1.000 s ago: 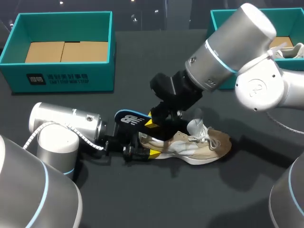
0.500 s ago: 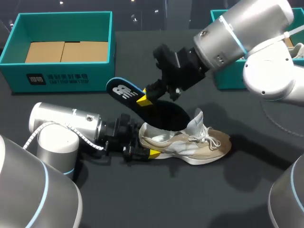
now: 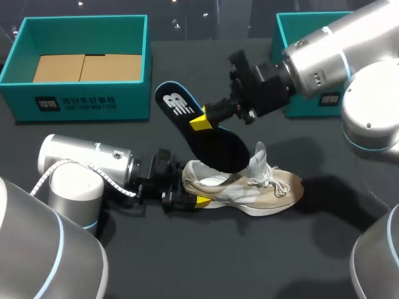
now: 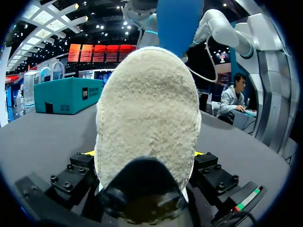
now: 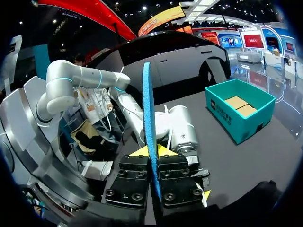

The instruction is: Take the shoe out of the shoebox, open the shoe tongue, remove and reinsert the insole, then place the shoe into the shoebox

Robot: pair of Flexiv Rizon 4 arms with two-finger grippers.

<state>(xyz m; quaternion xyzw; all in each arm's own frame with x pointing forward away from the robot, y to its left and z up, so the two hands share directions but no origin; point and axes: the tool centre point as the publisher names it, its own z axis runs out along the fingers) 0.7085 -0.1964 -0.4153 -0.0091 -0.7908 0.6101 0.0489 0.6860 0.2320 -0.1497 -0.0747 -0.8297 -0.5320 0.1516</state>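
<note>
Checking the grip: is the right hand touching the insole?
Touching. The right wrist view shows the insole edge-on, clamped from both sides by the right hand.

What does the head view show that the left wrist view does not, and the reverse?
Only the head view: the right gripper shut on the insole, held tilted over the shoe, whose laces and tongue show; also the left shoebox. Only the left wrist view: the fuzzy back of the shoe's heel, close up. Both: the shoe, the insole, the left gripper at the heel, and the right shoebox.
</note>
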